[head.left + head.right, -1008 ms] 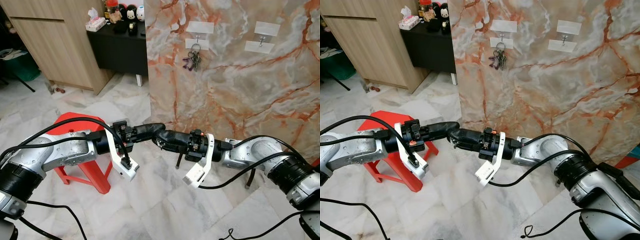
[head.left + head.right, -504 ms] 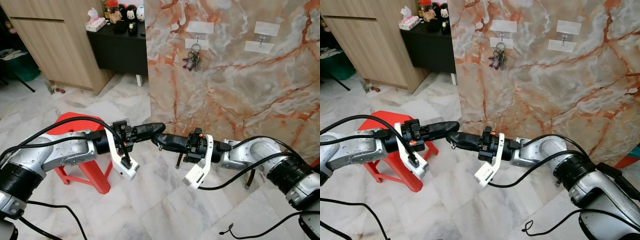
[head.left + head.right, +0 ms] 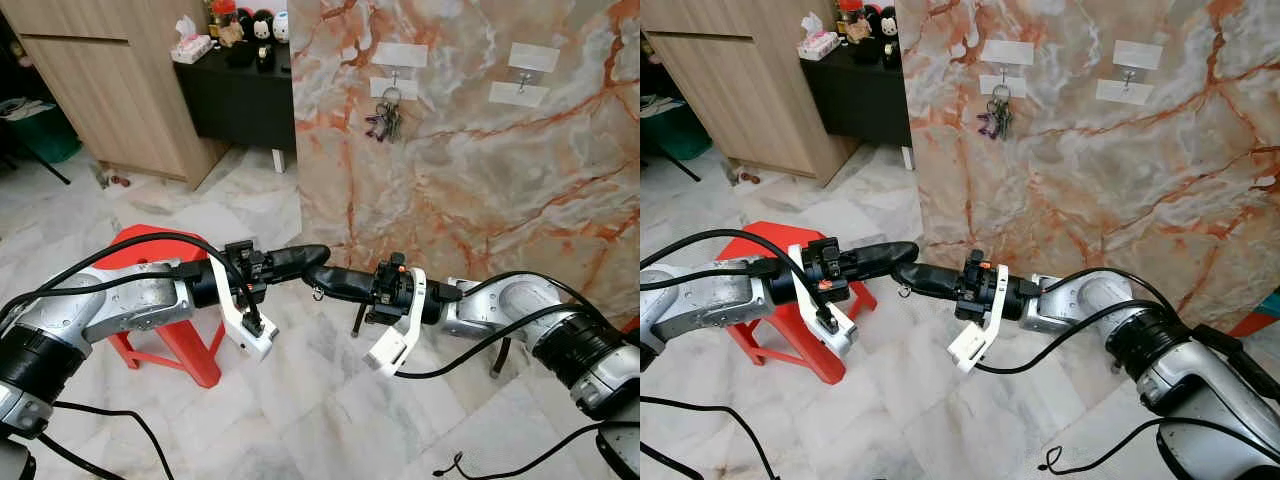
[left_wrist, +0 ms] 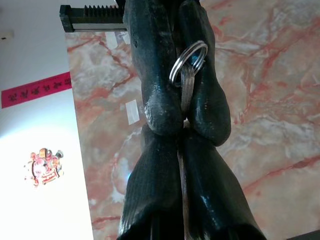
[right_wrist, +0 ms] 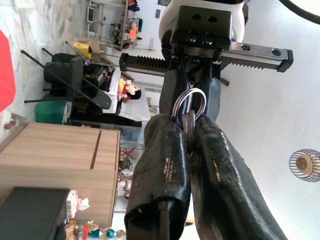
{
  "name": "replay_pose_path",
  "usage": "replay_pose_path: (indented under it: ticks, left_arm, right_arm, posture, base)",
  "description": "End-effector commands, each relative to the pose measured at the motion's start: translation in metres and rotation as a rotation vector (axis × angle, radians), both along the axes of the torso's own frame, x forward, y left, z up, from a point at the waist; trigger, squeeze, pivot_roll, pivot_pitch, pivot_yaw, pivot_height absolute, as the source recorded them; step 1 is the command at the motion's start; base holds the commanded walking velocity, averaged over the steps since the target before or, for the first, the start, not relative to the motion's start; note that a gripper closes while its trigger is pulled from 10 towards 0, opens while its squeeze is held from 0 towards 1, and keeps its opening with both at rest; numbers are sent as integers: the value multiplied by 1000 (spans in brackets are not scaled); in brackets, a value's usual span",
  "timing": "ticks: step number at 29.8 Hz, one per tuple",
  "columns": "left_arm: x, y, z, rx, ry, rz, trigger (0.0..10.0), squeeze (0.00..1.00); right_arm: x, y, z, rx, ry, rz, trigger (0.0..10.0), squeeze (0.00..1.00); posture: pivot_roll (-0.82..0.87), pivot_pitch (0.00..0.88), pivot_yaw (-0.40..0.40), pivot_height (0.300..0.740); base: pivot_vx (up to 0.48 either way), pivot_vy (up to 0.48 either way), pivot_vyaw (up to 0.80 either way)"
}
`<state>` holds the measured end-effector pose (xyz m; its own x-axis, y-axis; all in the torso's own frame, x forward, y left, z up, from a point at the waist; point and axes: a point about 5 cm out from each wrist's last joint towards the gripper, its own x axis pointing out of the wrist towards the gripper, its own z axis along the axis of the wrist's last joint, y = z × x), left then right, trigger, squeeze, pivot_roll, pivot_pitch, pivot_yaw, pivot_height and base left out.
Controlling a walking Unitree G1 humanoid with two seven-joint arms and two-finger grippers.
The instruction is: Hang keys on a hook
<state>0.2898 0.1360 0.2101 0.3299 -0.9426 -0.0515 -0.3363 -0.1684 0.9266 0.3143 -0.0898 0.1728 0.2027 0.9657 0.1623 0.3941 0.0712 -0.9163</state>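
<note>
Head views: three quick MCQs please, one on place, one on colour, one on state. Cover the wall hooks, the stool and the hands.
1. Where does the key bunch hang?
A. on the left wall hook
B. on the right wall hook
C. on the black cabinet

2. What colour is the stool under the left arm?
A. blue
B. red
C. white

3. How do the two hands stand?
A. both wide open, far apart
B. tip to tip, both closed on one key
C. both hanging down idle

Answers:
1. A: the key bunch hangs under the left wall hook, while the right wall hook is bare.
2. B: the stool is plainly red.
3. B: the left hand and the right hand meet at the fingertips, and the left wrist view shows the key pinched between closed fingers.
</note>
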Motion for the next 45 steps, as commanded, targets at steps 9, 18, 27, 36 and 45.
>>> replay_pose_path:
  ticks: [9,18,27,36,45]
  left_arm:
    - [-4,1,-1,-53,59,-2,10000,0]
    - [-1,3,-2,-92,136,46,10000,1000]
    - [1,8,-4,-97,161,80,10000,1000]
    - [12,54,-33,-148,294,365,10000,753]
    - [2,89,-82,-293,481,638,10000,0]
  right_arm:
    - [0,4,-2,-7,21,-3,0,0]
    - [0,4,-2,-8,29,-4,0,0]
    - [0,5,-2,3,40,-3,0,0]
    - [14,-5,1,227,225,-196,0,0]
    - [26,-10,-26,624,719,-465,0,0]
  posture:
    - [150,126,37,740]
    - [150,126,33,740]
    - [152,128,33,740]
    - [146,128,36,740]
    - [137,133,23,740]
  base:
    - [0,0,0]
    - [0,0,0]
    - [0,0,0]
    - [0,0,0]
    - [0,0,0]
